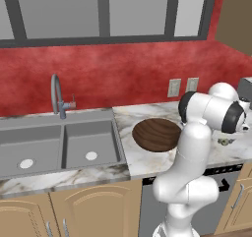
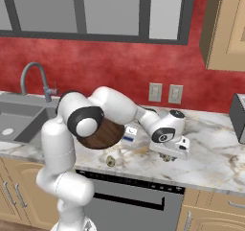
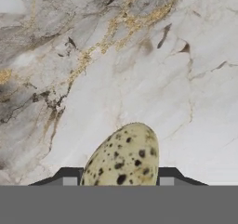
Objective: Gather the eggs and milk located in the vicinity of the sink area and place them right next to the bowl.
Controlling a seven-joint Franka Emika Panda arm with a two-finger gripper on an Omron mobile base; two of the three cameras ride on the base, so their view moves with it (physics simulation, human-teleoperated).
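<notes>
My gripper [image 3: 118,180] is low over the marble counter [image 2: 210,163], to the right of the bowl, and its jaws rest against both sides of a speckled beige egg [image 3: 124,155]. In the right base view the gripper [image 2: 167,157] hangs under the white wrist. A second egg [image 2: 110,161] lies on the counter in front of the dark brown wooden bowl [image 1: 156,134], near the front edge. The white and blue milk carton [image 2: 128,134] stands just right of the bowl [image 2: 106,135], partly behind my arm. The grey double sink [image 1: 59,147] with its curved faucet [image 1: 56,96] lies at the left.
A grey appliance [image 2: 238,117] stands at the counter's far right, below a wooden wall cabinet [image 2: 225,28]. Two wall outlets [image 2: 164,93] sit on the red backsplash. The counter's front edge runs above a dishwasher [image 2: 129,196].
</notes>
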